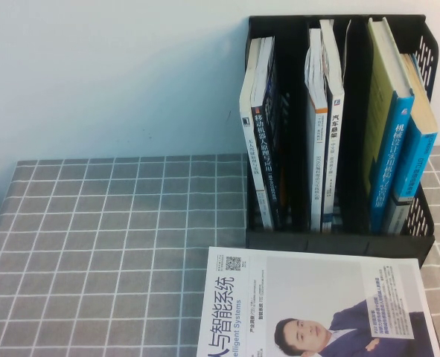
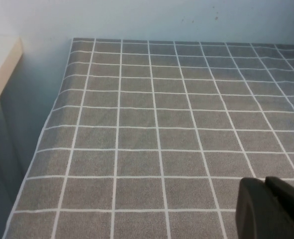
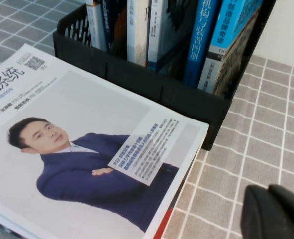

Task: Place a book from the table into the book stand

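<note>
**Status: book appears shelved; both arms standing clear**

Left tool (image 2: 272,209): only a dark edge shows in its wrist view. It hangs above a bare stretch of the counter (image 1: 115,245). Open or closed cannot be told. Nothing is seen in it.

Right tool (image 3: 276,213): again only a dark edge shows, and its state cannot be told. It sits over the counter by the corner of the portrait book (image 1: 316,305) and near the stand's front wall.

The portrait book lies flat, face up, just in front of the book stand (image 1: 339,242). It is not the item required.

The book (image 1: 333,149) stands upright in the stand's middle compartment, spine outward, with another volume to its left. The outer compartments hold other books (image 1: 398,141).

Finding: placement looks complete. Judged remaining: nothing, beyond parking the arms. Neither arm shows in the high view.
</note>
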`<act>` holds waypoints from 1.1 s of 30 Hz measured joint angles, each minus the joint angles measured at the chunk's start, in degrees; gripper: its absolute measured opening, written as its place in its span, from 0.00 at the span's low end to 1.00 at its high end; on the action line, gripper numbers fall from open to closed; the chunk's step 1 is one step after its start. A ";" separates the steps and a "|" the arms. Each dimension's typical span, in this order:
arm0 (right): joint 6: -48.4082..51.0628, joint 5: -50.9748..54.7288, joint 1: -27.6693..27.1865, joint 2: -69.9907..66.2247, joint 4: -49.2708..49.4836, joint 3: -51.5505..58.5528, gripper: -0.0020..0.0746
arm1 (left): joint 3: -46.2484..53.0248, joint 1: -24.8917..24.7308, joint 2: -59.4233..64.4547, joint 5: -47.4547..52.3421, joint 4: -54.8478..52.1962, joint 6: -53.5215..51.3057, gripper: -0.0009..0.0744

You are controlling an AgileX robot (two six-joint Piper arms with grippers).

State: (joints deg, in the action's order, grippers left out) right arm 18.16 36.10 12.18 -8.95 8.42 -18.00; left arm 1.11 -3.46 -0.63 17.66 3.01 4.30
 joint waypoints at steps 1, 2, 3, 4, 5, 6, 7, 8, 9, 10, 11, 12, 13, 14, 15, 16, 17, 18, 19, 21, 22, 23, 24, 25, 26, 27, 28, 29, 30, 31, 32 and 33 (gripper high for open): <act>0.00 0.00 0.00 0.00 0.00 0.00 0.02 | 0.00 0.00 0.00 0.03 0.00 0.00 0.01; 0.00 0.00 0.00 0.00 0.00 0.00 0.02 | 0.00 0.00 0.00 0.03 0.00 0.00 0.01; 0.00 0.00 0.00 0.00 0.02 0.00 0.02 | 0.00 0.00 0.00 0.03 0.00 0.00 0.01; 0.00 0.00 0.00 0.00 0.02 0.00 0.02 | 0.00 0.00 0.00 0.03 0.00 0.00 0.01; 0.00 0.00 0.00 0.00 0.02 0.00 0.02 | 0.00 0.00 0.00 0.03 0.00 0.00 0.01; 0.00 0.00 0.00 0.00 0.02 0.00 0.02 | 0.00 0.00 0.00 0.03 0.00 0.00 0.01; 0.00 0.00 0.00 0.00 0.02 0.00 0.02 | 0.00 0.00 0.00 0.03 0.00 0.00 0.01; 0.00 0.00 0.00 0.00 0.02 0.00 0.02 | 0.00 0.00 0.00 0.03 0.00 0.00 0.01; 0.00 0.00 0.00 0.00 0.02 0.00 0.02 | 0.00 0.00 0.00 0.03 0.00 0.00 0.01; 0.00 0.00 0.00 0.00 0.02 0.00 0.02 | 0.00 0.00 0.00 0.03 0.00 0.11 0.01; 0.00 0.00 0.00 0.00 0.02 0.00 0.02 | 0.00 0.00 0.00 0.03 0.00 0.11 0.01; 0.00 0.00 0.00 0.00 0.02 0.00 0.02 | 0.00 0.00 0.00 0.03 0.00 0.11 0.01; 0.00 0.00 0.00 0.00 0.02 0.00 0.02 | 0.00 0.00 0.00 0.12 0.00 0.11 0.01; 0.00 0.00 0.00 0.00 0.02 0.00 0.02 | 0.00 0.00 0.00 0.12 0.00 0.11 0.01; 0.00 0.00 0.00 0.00 0.02 0.00 0.02 | 0.00 0.00 0.00 0.12 0.00 0.11 0.01; 0.00 0.00 0.00 0.00 0.02 0.00 0.02 | 0.00 0.00 0.00 0.12 0.00 0.11 0.01; 0.00 0.00 0.00 0.00 0.02 0.00 0.02 | 0.00 0.00 0.00 0.12 0.00 0.11 0.01; 0.00 0.00 0.00 0.00 0.02 0.00 0.02 | 0.00 0.00 0.00 0.24 0.00 0.11 0.01; 0.00 0.00 0.00 0.00 0.02 0.00 0.02 | 0.00 0.00 0.00 0.24 0.00 0.11 0.01; 0.00 0.00 0.00 0.00 0.02 0.00 0.02 | -0.10 0.00 0.00 0.24 0.00 0.11 0.01; 0.00 0.00 0.00 0.00 0.02 0.00 0.02 | -0.10 0.00 0.00 0.24 0.00 0.11 0.01; 0.00 0.00 0.00 0.00 0.02 0.00 0.02 | -0.10 0.00 0.00 0.34 0.09 0.11 0.01; 0.00 0.00 0.00 0.00 0.12 0.00 0.02 | -0.10 0.00 0.00 0.34 0.09 0.11 0.01; 0.00 0.00 0.00 0.00 0.24 0.00 0.02 | -0.10 0.00 0.00 0.34 0.09 0.11 0.01; 0.00 0.00 0.00 0.00 0.24 0.00 0.02 | -0.10 0.00 0.00 0.45 0.09 -0.01 0.01; 0.00 0.00 0.00 0.00 0.24 0.00 0.02 | -0.10 0.00 0.00 0.43 0.09 0.10 0.01; 0.00 0.00 0.00 0.00 0.24 0.00 0.02 | -0.10 0.00 0.00 0.43 0.13 0.10 0.01; 0.00 0.00 0.00 0.00 0.24 0.02 0.02 | -0.10 0.00 0.00 0.43 0.13 0.10 0.01; 0.00 -0.12 0.00 0.00 0.39 0.02 0.02 | -0.10 0.00 0.00 0.43 0.13 0.10 0.01; 0.00 -0.57 0.00 0.21 0.37 0.26 0.02 | -0.10 0.00 0.00 0.43 0.13 0.10 0.01; 0.00 -1.46 0.00 0.76 -0.31 0.65 0.02 | -0.10 0.00 0.00 0.43 0.13 0.10 0.01; 0.00 -2.69 -0.37 1.42 -1.37 1.16 0.02 | -0.10 0.00 0.00 0.43 0.13 0.10 0.01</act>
State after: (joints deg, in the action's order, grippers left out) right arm 18.16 33.41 11.81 -7.52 7.05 -16.84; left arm 1.01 -3.46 -0.63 18.09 3.14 4.39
